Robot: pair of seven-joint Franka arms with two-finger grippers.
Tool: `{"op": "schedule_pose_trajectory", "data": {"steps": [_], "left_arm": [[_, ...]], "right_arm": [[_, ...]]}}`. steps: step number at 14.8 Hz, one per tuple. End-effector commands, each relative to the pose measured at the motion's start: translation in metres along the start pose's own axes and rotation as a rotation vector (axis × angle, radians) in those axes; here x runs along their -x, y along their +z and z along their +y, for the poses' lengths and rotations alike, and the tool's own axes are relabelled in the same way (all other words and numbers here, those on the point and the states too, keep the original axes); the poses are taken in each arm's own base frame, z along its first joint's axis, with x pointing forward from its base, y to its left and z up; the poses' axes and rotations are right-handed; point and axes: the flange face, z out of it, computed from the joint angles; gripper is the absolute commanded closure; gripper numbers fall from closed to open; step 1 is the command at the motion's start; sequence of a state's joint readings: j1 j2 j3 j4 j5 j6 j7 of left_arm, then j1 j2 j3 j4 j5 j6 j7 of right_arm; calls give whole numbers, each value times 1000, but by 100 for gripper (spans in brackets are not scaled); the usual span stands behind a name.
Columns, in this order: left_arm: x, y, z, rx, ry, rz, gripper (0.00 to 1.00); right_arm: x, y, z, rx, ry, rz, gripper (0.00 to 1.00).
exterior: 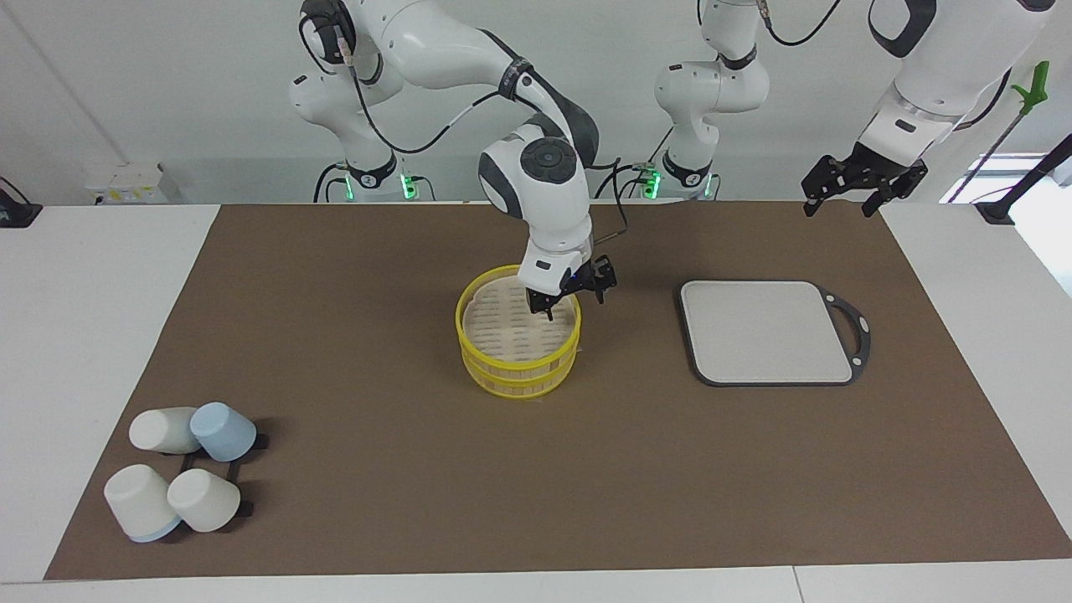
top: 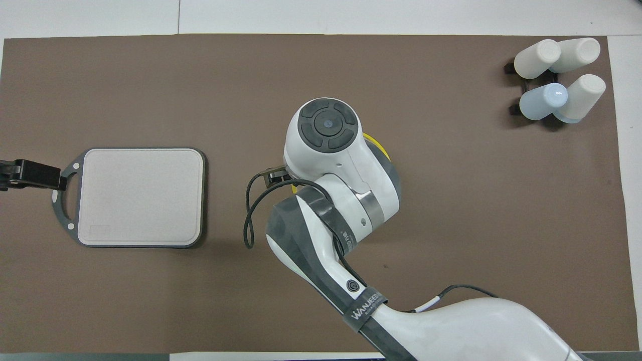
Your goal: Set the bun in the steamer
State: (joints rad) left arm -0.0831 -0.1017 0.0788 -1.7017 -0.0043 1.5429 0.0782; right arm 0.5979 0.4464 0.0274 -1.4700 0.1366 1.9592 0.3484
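Observation:
The steamer (exterior: 519, 368), a round two-tier basket with yellow rims and a pale slatted floor, stands mid-table. My right gripper (exterior: 548, 310) is over it, at about rim height, at the side nearer to the robots. I see no bun; the right hand may hide it. In the overhead view the right arm covers the steamer except a yellow sliver of rim (top: 377, 144). My left gripper (exterior: 863, 191) is open and empty. It waits raised over the table edge at the left arm's end.
A flat grey board with a dark rim (exterior: 769, 332) lies beside the steamer toward the left arm's end; it also shows in the overhead view (top: 140, 196). Several white and blue cups (exterior: 180, 473) lie on a black rack at the right arm's end, farther from the robots.

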Motion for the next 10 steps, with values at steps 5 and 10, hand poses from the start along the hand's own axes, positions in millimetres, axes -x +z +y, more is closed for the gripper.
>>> {"op": "schedule_pose_trajectory", "data": {"steps": [5,10], "left_arm": [[5,-1,-2,9,4,21,0],[4,-1,-2,9,4,23,0]], "right_arm": [[32,-132,155,37,45,-131,0],[98,-195,216,58,42,-106,0]]}}
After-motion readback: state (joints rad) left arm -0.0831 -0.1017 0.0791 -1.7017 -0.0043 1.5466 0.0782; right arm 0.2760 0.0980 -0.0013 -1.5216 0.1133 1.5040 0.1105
